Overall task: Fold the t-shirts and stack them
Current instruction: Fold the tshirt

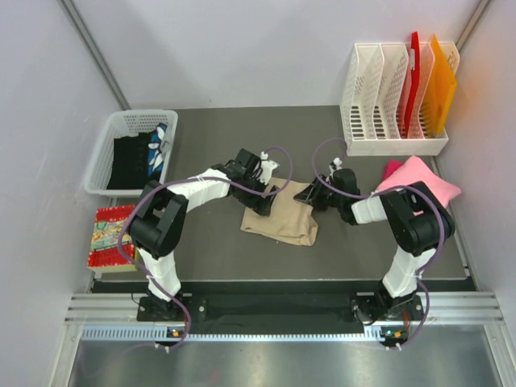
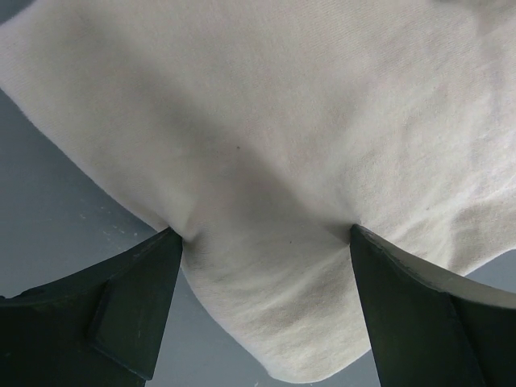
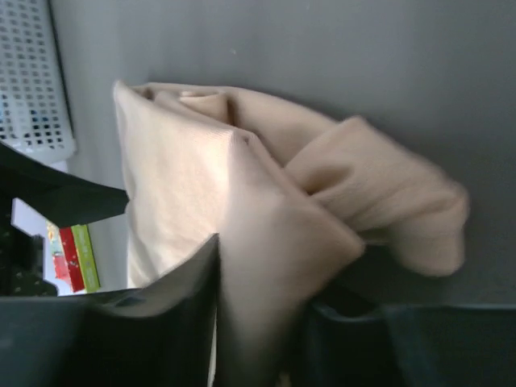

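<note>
A beige t-shirt (image 1: 282, 219) lies bunched in the middle of the dark table. My left gripper (image 1: 264, 192) is at its far left corner. In the left wrist view the cloth (image 2: 282, 121) fills the frame, and my left gripper (image 2: 266, 234) stands open with a lobe of the shirt between its wide-apart fingers. My right gripper (image 1: 310, 193) is at the shirt's far right corner. In the right wrist view it (image 3: 262, 266) is shut on a fold of the beige shirt (image 3: 266, 210). A pink t-shirt (image 1: 415, 181) lies at the right, by the right arm.
A white basket (image 1: 133, 149) with dark clothes stands at the back left. A colourful packet (image 1: 109, 238) lies in front of it. A white file rack (image 1: 395, 101) with red and orange folders stands at the back right.
</note>
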Tool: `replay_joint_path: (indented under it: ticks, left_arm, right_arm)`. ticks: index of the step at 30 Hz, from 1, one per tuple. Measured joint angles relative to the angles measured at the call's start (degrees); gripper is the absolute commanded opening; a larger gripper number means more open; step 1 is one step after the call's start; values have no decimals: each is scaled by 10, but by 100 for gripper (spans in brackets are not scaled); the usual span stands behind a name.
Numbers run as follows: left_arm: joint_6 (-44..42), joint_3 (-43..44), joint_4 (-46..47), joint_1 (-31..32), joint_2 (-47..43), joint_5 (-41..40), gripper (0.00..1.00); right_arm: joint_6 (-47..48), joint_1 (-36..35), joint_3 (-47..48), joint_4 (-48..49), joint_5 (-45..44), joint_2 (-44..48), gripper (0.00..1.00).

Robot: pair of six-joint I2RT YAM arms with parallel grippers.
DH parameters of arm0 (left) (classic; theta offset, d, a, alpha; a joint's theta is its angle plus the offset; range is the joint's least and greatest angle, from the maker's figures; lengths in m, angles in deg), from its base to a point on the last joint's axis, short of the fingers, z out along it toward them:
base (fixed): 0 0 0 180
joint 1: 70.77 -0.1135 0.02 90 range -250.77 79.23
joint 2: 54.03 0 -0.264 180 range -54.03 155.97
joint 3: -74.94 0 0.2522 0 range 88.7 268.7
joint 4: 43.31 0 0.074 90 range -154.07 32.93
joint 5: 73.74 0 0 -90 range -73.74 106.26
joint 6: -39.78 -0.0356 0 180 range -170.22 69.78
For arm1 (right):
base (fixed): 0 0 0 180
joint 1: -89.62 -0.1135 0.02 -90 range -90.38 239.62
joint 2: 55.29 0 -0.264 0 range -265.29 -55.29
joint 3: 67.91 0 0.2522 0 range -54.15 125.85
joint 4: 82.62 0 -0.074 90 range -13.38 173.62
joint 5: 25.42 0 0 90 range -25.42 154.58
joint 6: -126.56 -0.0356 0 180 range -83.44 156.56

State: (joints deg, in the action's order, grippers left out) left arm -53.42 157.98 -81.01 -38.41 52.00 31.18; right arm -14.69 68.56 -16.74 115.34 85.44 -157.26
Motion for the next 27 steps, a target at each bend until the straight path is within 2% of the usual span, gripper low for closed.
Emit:
replay_joint_path:
  ticks: [1, 8, 13, 16, 21, 27]
  left_arm:
    - [0, 0, 0, 0, 0, 0, 89]
    - [-1, 0, -1, 0, -1, -7, 91]
    - [-16, -2, -18, -3, -36, -24, 95]
    - [-28, -14, -25, -17, -90, -28, 96]
    - [-46, -62, -26, -61, -205, -33, 96]
    - [-58, -136, -19, -97, -271, -31, 96]
  right_arm:
    - [-3, -2, 1, -5, -2, -5, 0]
    - [-8, -3, 7, -30, -7, -5, 0]
    - [9, 7, 13, -124, -19, 44, 0]
    - [23, 38, 20, -196, -18, 99, 0]
    - [49, 129, 76, -292, -18, 179, 0]
    - [69, 214, 168, -367, -11, 205, 0]
